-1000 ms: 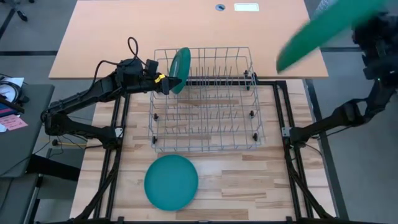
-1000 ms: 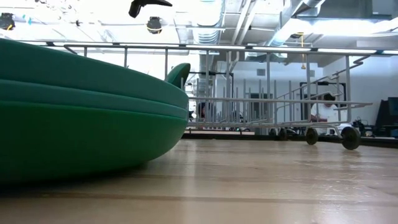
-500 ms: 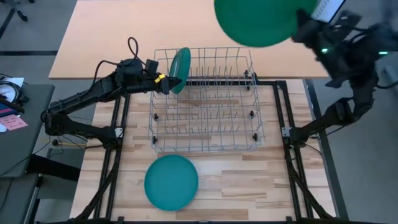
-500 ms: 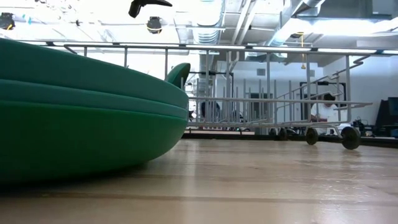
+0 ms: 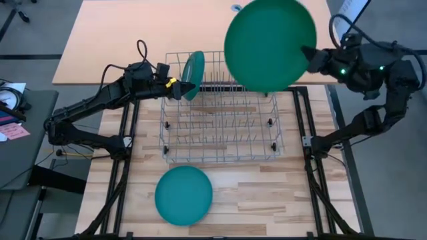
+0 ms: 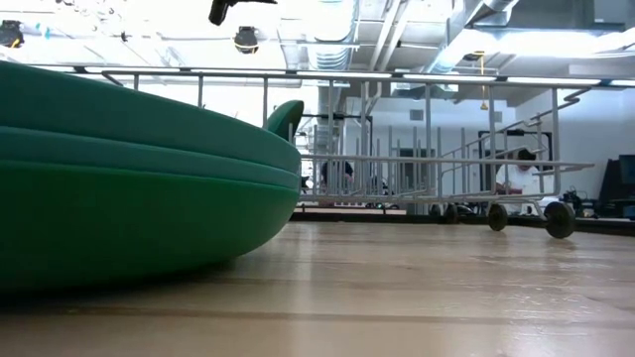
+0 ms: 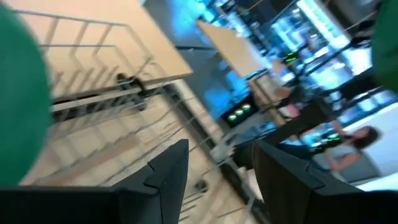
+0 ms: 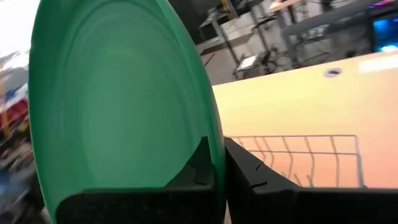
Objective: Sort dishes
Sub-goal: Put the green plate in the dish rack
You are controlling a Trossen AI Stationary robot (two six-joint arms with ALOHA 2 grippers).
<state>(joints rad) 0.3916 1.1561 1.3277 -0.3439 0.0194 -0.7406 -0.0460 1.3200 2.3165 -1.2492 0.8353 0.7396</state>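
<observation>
My right gripper (image 5: 308,60) is shut on a green plate (image 5: 270,43), held high above the far right part of the wire rack (image 5: 220,107); the plate also fills the right wrist view (image 8: 118,106). A second green plate (image 5: 193,72) stands on edge in the rack's far left slots and shows in the low view (image 6: 286,117). My left gripper (image 5: 181,88) is open just left of it, with nothing between its fingers (image 7: 217,162); whether a finger touches that plate I cannot tell. A teal plate (image 5: 184,195) lies flat on the table near the front edge. My right gripper pinches the green plate's rim (image 8: 214,155) between its two fingers, one finger (image 8: 200,171) on each face. The fingers come about level from the table's right side. The plate is lifted clear, well above the rack, its round face turned toward the high camera.
The wire rack stands mid-table with rows of upright tines. The teal plate fills the left of the low view (image 6: 129,188). A tan desk top (image 5: 133,40) lies beyond the far edge. There is bare wood right of the teal plate (image 5: 267,200).
My right gripper has swung from beyond the table's far right corner toward the left with the green plate, to a spot over the rack's far right part. The plate has turned from a slanted, narrow shape to a full round face.
</observation>
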